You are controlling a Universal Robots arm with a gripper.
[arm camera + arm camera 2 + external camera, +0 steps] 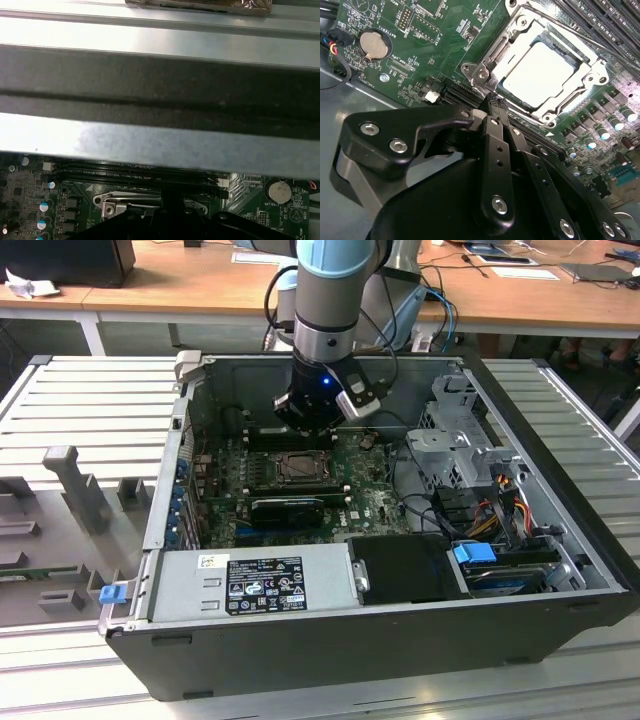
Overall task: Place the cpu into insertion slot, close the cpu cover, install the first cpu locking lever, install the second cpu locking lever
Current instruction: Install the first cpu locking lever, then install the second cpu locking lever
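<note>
In the second wrist view the pale square cpu (540, 72) lies in the insertion slot (300, 468) on the green board. The dull-metal cpu cover (517, 37) lies flat around it, the chip showing through its cut-out. A thin wire lever (580, 30) runs along the far side of the frame; I cannot tell whether it is latched. My gripper (494, 100) hangs just off the corner of the frame, black fingers (492, 145) together with nothing between them. In the exterior view the gripper (312, 425) hovers just behind the slot. In the first wrist view the cpu cover (150, 205) shows beside the gripper (170, 200).
The board sits inside an open computer case (560, 510). A long black card (288, 508) lies in front of the slot, the power supply (255, 580) nearer still, and a drive cage with cables (470, 460) at the exterior view's right. A coin battery (372, 45) and memory slots (135, 172) flank the socket.
</note>
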